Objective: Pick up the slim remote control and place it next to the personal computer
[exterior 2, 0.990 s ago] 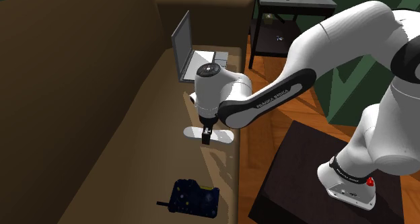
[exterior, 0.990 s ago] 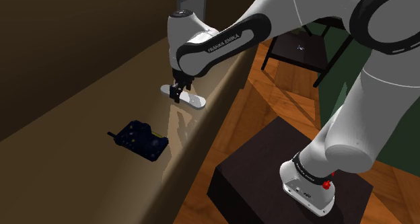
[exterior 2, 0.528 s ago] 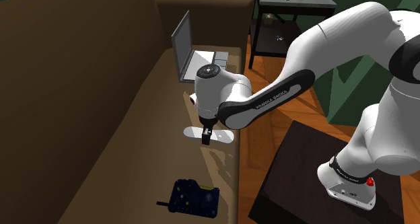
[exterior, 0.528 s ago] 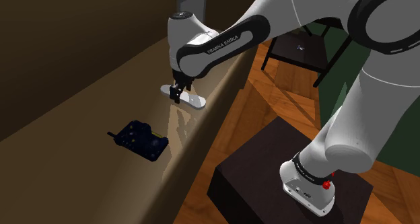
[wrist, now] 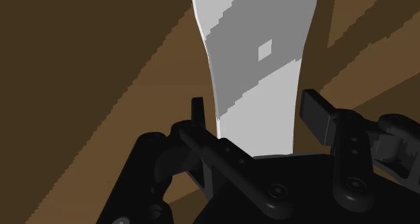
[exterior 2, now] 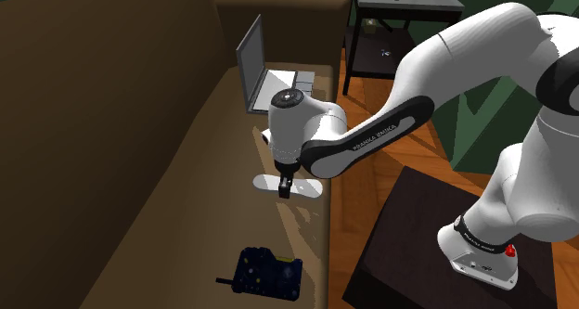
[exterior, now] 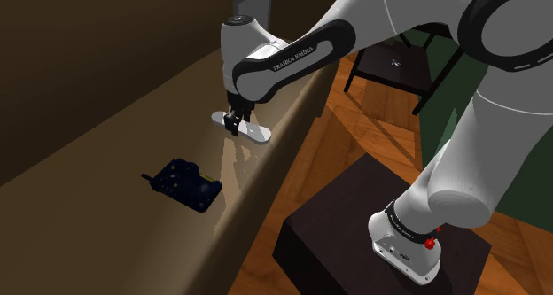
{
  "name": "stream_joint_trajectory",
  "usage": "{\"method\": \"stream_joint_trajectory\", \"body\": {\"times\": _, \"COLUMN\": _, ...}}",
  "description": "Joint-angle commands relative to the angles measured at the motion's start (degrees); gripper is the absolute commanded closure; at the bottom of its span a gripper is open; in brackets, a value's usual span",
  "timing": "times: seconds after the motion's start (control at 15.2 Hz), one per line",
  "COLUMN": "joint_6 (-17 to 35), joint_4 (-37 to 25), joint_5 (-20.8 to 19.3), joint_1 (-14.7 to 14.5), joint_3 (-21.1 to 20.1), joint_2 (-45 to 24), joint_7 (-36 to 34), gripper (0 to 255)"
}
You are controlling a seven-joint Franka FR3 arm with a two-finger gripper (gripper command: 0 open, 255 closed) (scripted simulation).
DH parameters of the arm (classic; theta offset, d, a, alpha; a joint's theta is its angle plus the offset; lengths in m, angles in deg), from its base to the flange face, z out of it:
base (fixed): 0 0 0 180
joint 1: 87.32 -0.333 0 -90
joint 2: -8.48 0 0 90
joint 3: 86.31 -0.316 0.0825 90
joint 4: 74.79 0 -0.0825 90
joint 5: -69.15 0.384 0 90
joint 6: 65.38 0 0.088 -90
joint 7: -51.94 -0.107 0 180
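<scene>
- Gripper (exterior 2: 285,188) straddles the white remote (exterior 2: 311,188), fingers apart, nothing clamped yet.
- Lifting, carrying and setting it down beside the laptop (exterior 2: 264,70) all remain.

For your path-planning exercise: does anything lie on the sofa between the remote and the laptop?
Nothing visible does. The seat between remote and laptop is bare; the dark gadget lies on the remote's other side.

The brown sofa seat (exterior: 168,125) holds three things; a slim white remote (exterior: 258,134) lies near its front edge, about the middle. A dark blue controller (exterior: 185,183) sits at one end; an open grey laptop (exterior 2: 250,66) sits at the other end.
</scene>
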Motion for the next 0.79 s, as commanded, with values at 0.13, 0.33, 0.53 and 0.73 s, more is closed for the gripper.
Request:
{"method": "stream_joint_trajectory", "body": {"times": 0.13, "joint_6": -0.7, "joint_4": -0.3, "joint_5": 0.2, "joint_1": 0.0, "joint_3": -0.1, "joint_2": 0.5, "joint_7": 0.1, "gripper": 255}}
{"method": "stream_joint_trajectory", "body": {"times": 0.33, "joint_6": -2.7, "joint_4": -1.1, "joint_5": 0.7, "joint_1": 0.1, "joint_3": -0.2, "joint_2": 1.7, "joint_7": 0.6, "gripper": 255}}
{"method": "stream_joint_trajectory", "body": {"times": 0.53, "joint_6": -4.8, "joint_4": -2.0, "joint_5": 1.2, "joint_1": 0.2, "joint_3": -0.3, "joint_2": 2.9, "joint_7": 1.0, "gripper": 255}}
{"method": "stream_joint_trajectory", "body": {"times": 0.73, "joint_6": -6.9, "joint_4": -3.0, "joint_5": 1.6, "joint_1": 0.3, "joint_3": -0.4, "joint_2": 4.0, "joint_7": 1.3, "gripper": 255}}
